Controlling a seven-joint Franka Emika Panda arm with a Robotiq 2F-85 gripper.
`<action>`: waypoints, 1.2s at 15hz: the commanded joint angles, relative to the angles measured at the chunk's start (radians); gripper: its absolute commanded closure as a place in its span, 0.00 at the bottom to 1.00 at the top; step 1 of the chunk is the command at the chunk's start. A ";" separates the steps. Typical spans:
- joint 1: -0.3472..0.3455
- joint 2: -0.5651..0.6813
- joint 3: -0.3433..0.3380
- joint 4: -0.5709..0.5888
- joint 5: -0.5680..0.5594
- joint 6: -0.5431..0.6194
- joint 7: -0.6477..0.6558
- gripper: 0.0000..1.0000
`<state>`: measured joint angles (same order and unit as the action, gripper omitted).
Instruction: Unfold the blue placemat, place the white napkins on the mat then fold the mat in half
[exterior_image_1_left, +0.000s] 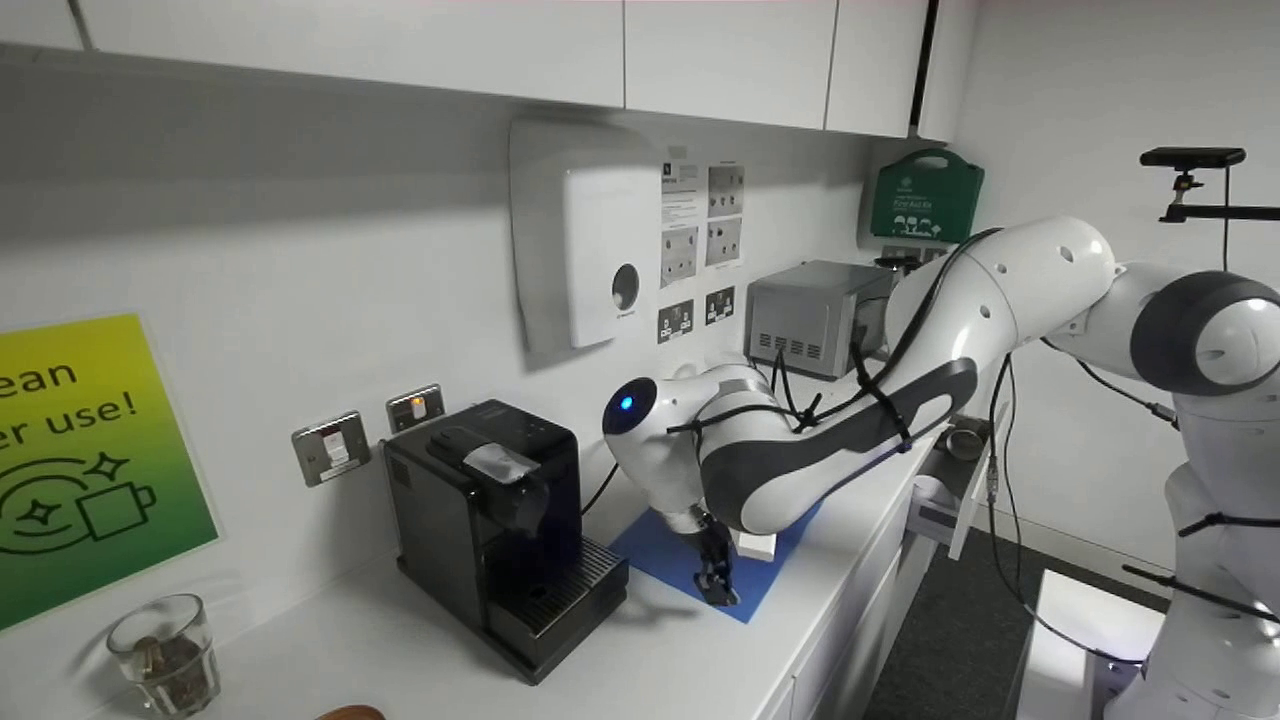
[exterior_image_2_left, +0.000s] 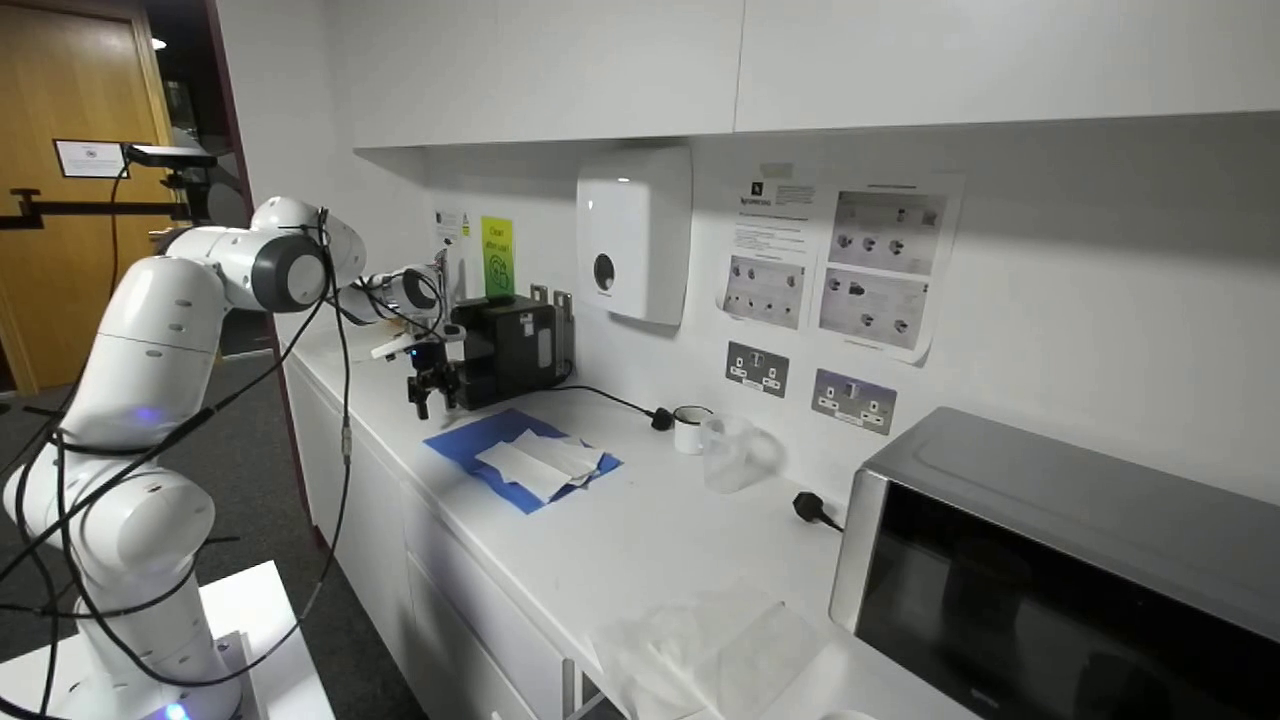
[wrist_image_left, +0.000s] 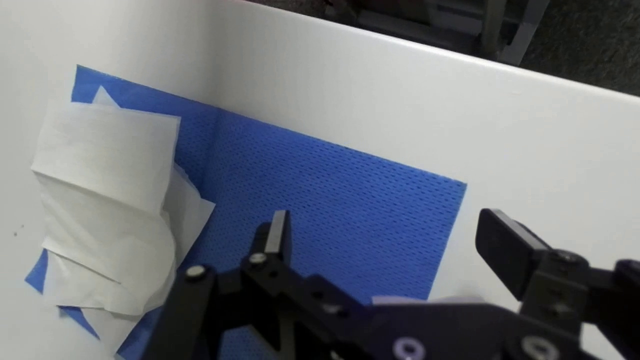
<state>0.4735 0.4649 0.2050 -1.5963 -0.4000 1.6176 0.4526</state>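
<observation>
In an exterior view, left of the coffee machine (exterior_image_1_left: 485, 520), a poster (exterior_image_1_left: 95, 465) and an unidentifiable brown object (exterior_image_1_left: 352, 713) are cut off; right of it, the arm (exterior_image_1_left: 850, 440) hides part of the blue placemat (exterior_image_1_left: 663, 551). In the wrist view, the gripper (wrist_image_left: 385, 227) and white napkins (wrist_image_left: 107, 195) also do.

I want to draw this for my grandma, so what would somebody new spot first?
Probably the big white robot arm, reaching over the counter, with its black claw open near one edge of the blue mat. Next, that bright mat stands out against the pale counter, with white napkins on its end away from the black coffee machine.
</observation>
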 joint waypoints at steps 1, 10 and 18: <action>0.074 0.054 -0.028 0.066 -0.106 -0.078 0.077 0.00; 0.140 0.112 -0.050 0.125 -0.200 -0.147 0.073 0.00; 0.174 0.108 -0.045 0.131 -0.248 -0.159 0.057 0.00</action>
<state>0.6198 0.5683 0.1698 -1.4923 -0.6185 1.5085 0.5211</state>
